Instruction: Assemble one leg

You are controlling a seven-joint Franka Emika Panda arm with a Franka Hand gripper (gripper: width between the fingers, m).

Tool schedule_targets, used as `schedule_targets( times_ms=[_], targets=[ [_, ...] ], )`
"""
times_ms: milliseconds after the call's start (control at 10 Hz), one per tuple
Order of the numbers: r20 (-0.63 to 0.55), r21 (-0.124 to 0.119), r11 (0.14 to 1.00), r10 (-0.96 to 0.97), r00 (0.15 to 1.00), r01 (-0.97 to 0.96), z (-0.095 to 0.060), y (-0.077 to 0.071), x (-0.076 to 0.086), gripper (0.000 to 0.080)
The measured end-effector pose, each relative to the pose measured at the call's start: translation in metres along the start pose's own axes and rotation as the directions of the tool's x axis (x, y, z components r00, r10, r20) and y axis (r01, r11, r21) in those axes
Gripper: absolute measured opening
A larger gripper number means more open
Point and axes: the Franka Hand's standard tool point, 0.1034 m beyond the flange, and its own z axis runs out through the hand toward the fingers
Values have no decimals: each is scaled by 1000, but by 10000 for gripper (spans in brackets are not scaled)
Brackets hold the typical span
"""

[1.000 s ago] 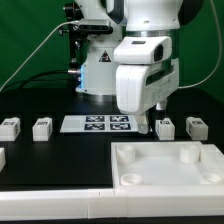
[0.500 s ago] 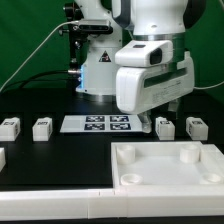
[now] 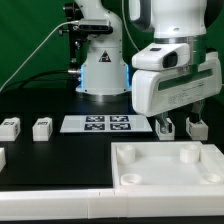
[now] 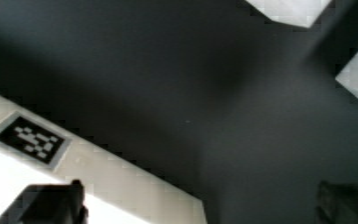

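Several small white legs with tags stand on the black table in the exterior view: two at the left (image 3: 9, 127) (image 3: 42, 128) and two at the right (image 3: 165, 127) (image 3: 197, 127). My gripper (image 3: 180, 113) hangs just above the two right legs, holding nothing. In the wrist view its dark fingers (image 4: 48, 205) stand wide apart, so it is open. A white surface with a tag (image 4: 34, 140) crosses that view; I cannot tell whether it is a leg or the marker board.
The large white tabletop (image 3: 165, 172) with round corner sockets lies at the front right. The marker board (image 3: 97, 123) lies in the middle behind it. Another white part (image 3: 2, 157) peeks in at the left edge. The robot base (image 3: 100, 70) stands behind.
The gripper has moved to the exterior view's right, from over the marker board's right end to above the two right legs. The parts have not moved.
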Motion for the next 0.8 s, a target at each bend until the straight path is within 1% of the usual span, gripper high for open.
schedule_targets(
  times_ms=[400,500,600,800],
  targets=[
    [-2,0,1000,7,1000,-7,0,0,0,649],
    [-43,-3,990,142,989,-142,0,-6,-4,649],
    [-33,6,971,237,971,-237,2,-18,-10,649],
    [-27,14,934,356,934,-356,2,-37,-4,649]
  ],
)
